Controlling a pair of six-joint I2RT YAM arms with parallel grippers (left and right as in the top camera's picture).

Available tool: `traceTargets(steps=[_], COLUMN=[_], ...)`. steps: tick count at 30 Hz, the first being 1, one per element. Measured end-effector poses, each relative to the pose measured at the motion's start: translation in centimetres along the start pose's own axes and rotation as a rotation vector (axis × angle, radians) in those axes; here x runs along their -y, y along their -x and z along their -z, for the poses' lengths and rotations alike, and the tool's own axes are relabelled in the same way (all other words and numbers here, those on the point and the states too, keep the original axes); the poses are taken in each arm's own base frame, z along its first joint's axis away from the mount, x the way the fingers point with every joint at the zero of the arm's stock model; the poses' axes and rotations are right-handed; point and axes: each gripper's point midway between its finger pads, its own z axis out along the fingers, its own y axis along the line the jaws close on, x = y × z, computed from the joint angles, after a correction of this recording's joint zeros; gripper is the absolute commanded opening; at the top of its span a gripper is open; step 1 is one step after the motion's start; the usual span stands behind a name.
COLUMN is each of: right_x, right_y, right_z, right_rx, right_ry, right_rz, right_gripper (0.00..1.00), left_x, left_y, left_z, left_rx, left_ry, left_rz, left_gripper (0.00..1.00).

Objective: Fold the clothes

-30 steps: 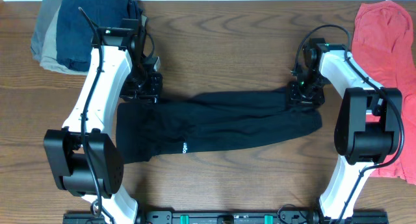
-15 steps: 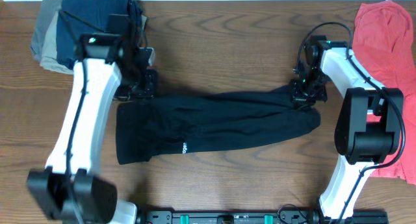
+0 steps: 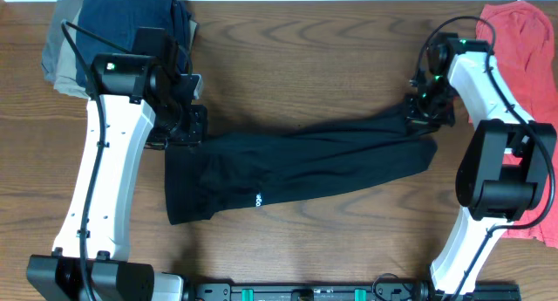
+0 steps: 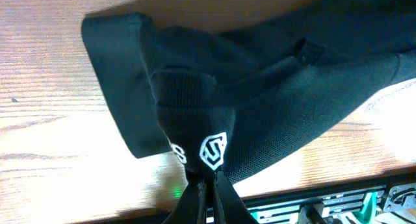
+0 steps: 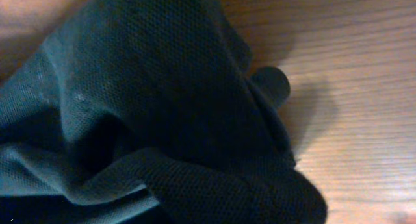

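Observation:
The clothes (image 3: 296, 161), a long limp black garment, lie stretched across the middle of the table between my two arms. At its upper left corner my left gripper (image 3: 181, 125) is shut, empty, above the fabric. The left wrist view shows that gripper (image 4: 209, 185) pinched together just below a white logo mark (image 4: 213, 151), with the clothes (image 4: 273, 100) lying on the table below it. My right gripper (image 3: 425, 116) sits at the garment's upper right end. In the right wrist view the black mesh of the clothes (image 5: 149, 100) fills the left and middle of the picture and covers the fingers.
A folded stack of navy-blue (image 3: 122, 30) and khaki (image 3: 59, 61) garments lies at the back left corner. A red-pink shirt (image 3: 523, 48) drapes along the right edge. Bare wooden table (image 3: 305, 48) shows behind the clothes. The arms' base rail (image 3: 305, 292) runs along the front.
The right gripper has moved up and to the right, drawing the garment's right end with it. The left arm has swung and its gripper has shifted slightly down-left; the whole garment has slid rightward.

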Motion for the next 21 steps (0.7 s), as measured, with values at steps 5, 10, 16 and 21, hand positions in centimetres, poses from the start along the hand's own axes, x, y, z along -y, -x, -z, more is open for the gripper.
traceTargets(steps=[5, 10, 16, 21], right_x=[0.8, 1.0, 1.0, -0.5], right_y=[0.6, 0.6, 0.6, 0.3], right_z=[0.7, 0.7, 0.7, 0.7], right_rx=[0.024, 0.024, 0.023, 0.01], right_ry=[-0.015, -0.024, -0.024, 0.062], right_rz=[-0.015, -0.016, -0.019, -0.007], right_gripper=[0.24, 0.01, 0.31, 0.57], left_x=[0.0, -0.2, -0.3, -0.3], left_y=[0.0, -0.4, -0.6, -0.2], left_z=[-0.1, -1.3, -1.9, -1.9], left_rx=[0.0, -0.027, -0.038, -0.024], left_ry=[0.0, 0.002, 0.002, 0.002], left_rz=[0.003, 0.011, 0.017, 0.015], left_gripper=[0.06, 0.06, 0.06, 0.06])
